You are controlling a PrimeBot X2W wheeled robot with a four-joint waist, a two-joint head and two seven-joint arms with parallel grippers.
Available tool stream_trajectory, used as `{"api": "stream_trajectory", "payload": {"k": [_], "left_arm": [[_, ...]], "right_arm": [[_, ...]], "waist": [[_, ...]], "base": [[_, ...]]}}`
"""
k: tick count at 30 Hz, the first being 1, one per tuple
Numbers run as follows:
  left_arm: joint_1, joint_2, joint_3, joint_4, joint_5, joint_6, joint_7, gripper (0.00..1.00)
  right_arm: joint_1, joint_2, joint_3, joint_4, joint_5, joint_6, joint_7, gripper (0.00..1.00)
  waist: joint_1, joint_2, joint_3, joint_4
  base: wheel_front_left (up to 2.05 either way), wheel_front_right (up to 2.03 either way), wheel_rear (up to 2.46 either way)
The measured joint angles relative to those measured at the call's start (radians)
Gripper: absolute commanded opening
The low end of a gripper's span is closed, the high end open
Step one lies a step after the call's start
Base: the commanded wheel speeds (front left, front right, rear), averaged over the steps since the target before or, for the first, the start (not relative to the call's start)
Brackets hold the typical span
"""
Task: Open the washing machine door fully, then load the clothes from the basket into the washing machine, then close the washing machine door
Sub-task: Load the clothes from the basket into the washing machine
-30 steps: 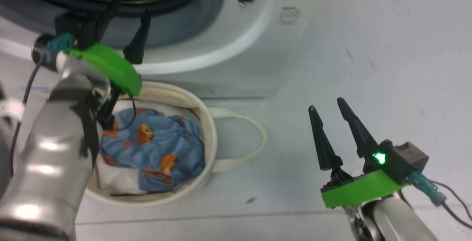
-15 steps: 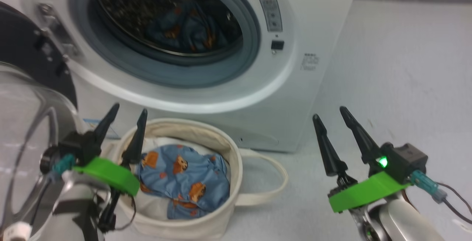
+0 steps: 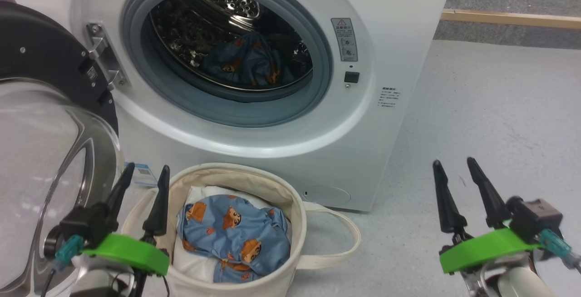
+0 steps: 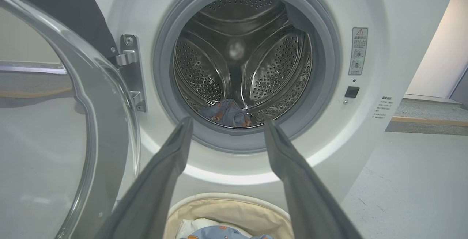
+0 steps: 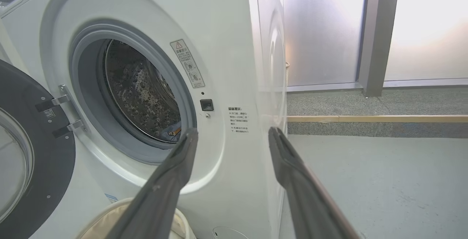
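Your left claw (image 3: 149,165) stands wide and empty at the left rim of the basket (image 3: 297,224). Your right claw (image 3: 454,160) is wide and empty too, well apart over the floor (image 3: 499,106). The clothes (image 3: 233,238) lie crumpled in the basket, just right of the left claw, on a white bundle (image 3: 188,260). They should be light, soft and floppy, so pinch deep on a raised fold near the middle. Another blue piece (image 3: 247,63) seems to lie in the washing machine (image 3: 399,24), though it is dim there. The door (image 3: 36,56) stands open at the left.
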Motion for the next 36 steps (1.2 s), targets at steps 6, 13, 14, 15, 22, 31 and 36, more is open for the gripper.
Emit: {"api": "stream_trajectory", "payload": {"k": [6,13,14,15,22,31,36], "left_arm": [[0.023,-0.016,0.029,-0.012,0.022,-0.009,0.0,1.0],[0.023,-0.037,0.051,-0.017,0.034,-0.017,0.0,1.0],[0.023,-0.039,0.052,-0.017,0.034,-0.017,0.0,1.0],[0.023,-0.04,0.053,-0.018,0.034,-0.017,0.0,1.0],[0.023,-0.048,0.057,-0.018,0.037,-0.017,0.0,1.0],[0.023,-0.057,0.063,-0.017,0.043,-0.018,0.0,1.0],[0.023,-0.067,0.062,-0.011,0.042,-0.018,0.0,1.0]], "right_arm": [[0.024,0.012,-0.061,-0.001,-0.01,0.0,0.0,1.0],[0.039,0.014,-0.1,-0.007,-0.026,0.0,0.0,1.0],[0.04,0.014,-0.101,-0.007,-0.026,0.0,0.0,1.0],[0.04,0.014,-0.102,-0.007,-0.026,0.0,0.0,1.0],[0.04,0.014,-0.102,-0.002,-0.026,0.0,0.0,1.0],[0.039,0.022,-0.098,0.002,-0.025,0.0,0.0,1.0],[0.039,0.024,-0.098,0.002,-0.025,0.0,0.0,1.0]], "waist": [[0.0,0.0,-0.001,-0.006],[0.0001,0.0,0.0,-0.012],[0.0001,0.0,0.0,-0.012],[0.0,0.0,0.0,-0.012],[0.0,0.0,-0.004,-0.017],[0.0,0.0,0.001,-0.022],[0.0,0.0,0.011,-0.022]], "base": [[0.0,0.0,0.0],[0.0,0.0,0.0],[0.0,0.0,0.0],[0.0,0.0,0.0],[0.0,0.0,0.0],[0.0,0.0,0.0],[0.0,0.0,0.0]]}}
